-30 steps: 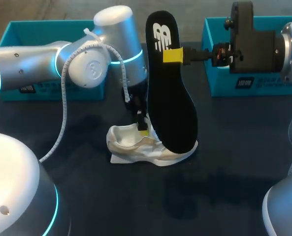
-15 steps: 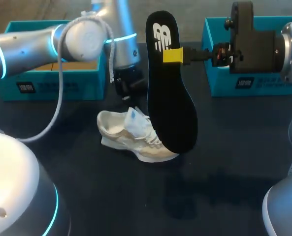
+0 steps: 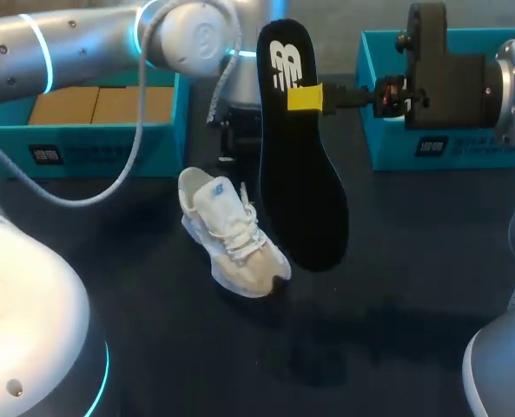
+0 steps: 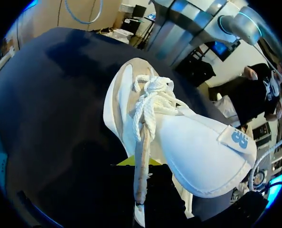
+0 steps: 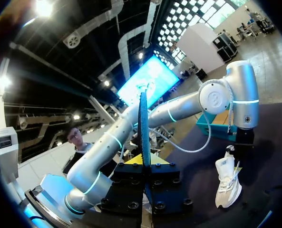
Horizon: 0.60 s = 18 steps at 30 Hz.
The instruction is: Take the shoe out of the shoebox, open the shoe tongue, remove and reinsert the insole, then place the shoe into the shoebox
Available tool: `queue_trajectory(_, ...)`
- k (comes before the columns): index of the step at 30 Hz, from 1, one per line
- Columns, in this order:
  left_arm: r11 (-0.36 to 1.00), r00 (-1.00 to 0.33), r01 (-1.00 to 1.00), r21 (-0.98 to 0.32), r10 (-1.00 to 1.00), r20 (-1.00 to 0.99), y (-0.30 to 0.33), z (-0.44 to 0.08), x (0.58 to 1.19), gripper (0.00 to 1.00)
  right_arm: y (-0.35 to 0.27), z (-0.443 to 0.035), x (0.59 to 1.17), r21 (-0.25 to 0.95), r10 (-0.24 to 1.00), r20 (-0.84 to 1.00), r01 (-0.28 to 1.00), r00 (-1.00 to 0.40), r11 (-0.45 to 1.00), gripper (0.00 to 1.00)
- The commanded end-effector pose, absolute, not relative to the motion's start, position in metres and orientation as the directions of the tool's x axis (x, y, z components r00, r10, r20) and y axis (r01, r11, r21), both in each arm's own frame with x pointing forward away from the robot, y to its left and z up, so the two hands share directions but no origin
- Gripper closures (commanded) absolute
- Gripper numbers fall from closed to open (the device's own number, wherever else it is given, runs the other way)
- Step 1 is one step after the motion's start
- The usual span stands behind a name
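The white shoe [image 3: 229, 228] hangs tilted over the dark table, heel toward the left gripper [image 3: 230, 155] and toe pointing at the table's front. In the left wrist view the left gripper [image 4: 140, 167] is shut on the beige edge of the shoe's collar [image 4: 141, 156], with the laces [image 4: 151, 97] and the raised tongue [image 4: 202, 147] just ahead of it. The right gripper [image 3: 307, 97] is shut on the black insole [image 3: 302, 195], which it holds upright beside the shoe. From the right wrist the insole [image 5: 143, 126] shows edge-on between that gripper's [image 5: 143, 164] fingers, with the shoe [image 5: 226, 183] farther off.
A teal shoebox [image 3: 92, 156] with cardboard inside stands at the back left, behind the left arm. A second teal box [image 3: 387, 149] stands at the back right under the right wrist. Bare dark table lies in front of the shoe.
The left gripper has closed on the shoe, lifted it and turned it from lying sideways to toe-forward, while the arm drew back. The right arm and the insole stayed still.
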<state>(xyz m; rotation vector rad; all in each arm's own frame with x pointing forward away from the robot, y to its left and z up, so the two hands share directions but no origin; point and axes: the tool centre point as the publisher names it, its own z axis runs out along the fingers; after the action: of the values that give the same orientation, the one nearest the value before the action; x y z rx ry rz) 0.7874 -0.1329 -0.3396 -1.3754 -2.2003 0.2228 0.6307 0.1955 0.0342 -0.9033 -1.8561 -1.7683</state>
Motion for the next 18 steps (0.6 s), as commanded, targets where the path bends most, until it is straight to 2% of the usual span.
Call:
queue_trajectory(1, 0.283, -0.157, 0.882, -0.377, 0.930, 0.332, -0.136, -0.335, 0.787, 1.00, 0.198, 0.033, 0.631, 0.712, 0.166, 0.694, 0.701, -0.700, -0.022, 1.00)
queue_trajectory(11, 0.279, -0.155, 0.888, -0.366, 0.930, 0.333, -0.140, -0.337, 0.788, 1.00, 0.198, 0.033, 0.631, 0.712, 0.166, 0.694, 0.701, -0.700, -0.022, 1.00)
queue_trajectory(18, 0.182, -0.059, 0.917, -0.354, 0.942, 0.332, -0.160, -0.332, 0.795, 1.00, 0.198, 0.033, 0.631, 0.712, 0.166, 0.694, 0.701, -0.700, -0.022, 1.00)
